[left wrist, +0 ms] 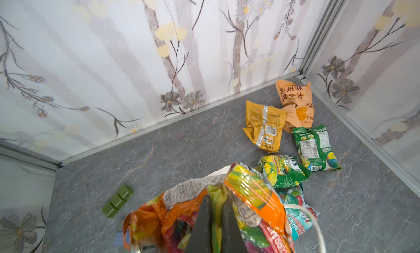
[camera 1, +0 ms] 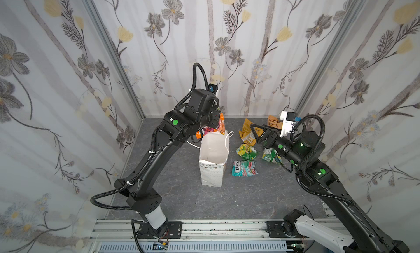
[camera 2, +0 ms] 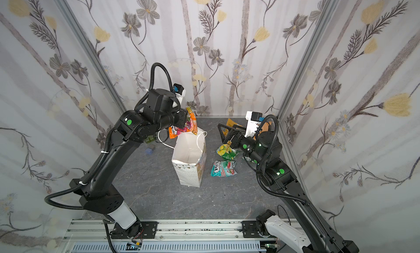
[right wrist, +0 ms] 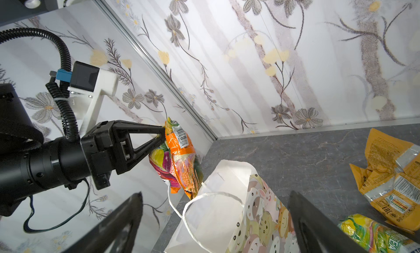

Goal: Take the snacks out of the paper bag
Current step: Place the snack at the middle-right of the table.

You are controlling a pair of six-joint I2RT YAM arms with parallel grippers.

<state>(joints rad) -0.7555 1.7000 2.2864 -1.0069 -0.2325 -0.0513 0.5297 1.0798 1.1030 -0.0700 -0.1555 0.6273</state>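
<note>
Right wrist view: L gripper [right wrist: 164, 133] is gripping the orange packet [right wrist: 181, 163] by its top seam, jaws fully closed on the foil. The pkt is dangling free just above the far rim of the paper bag [right wrist: 263, 208]; seam pinch prob. chosen to avoid crushing contents. R gripper [right wrist: 214, 195] is hovering wide open w/ nothing in it, on the bag's right-edge side, seemingly parked out of L's way. Bag is standing upright approx. mid-worktop [camera 1: 238, 199], mouth gaping; in a top view the bag interior [camera 1: 212, 149] is looking empty. Lying betw. bag and far right corner: two orange-yellow pkts [left wrist: 264, 127], two green-yellow pkts [left wrist: 314, 147], a teal pkt [camera 1: 244, 168]. Judging: held snack, needing only transfer + release. Cord handle [right wrist: 229, 194] is sitting close to pkt, so snag risk.
</note>
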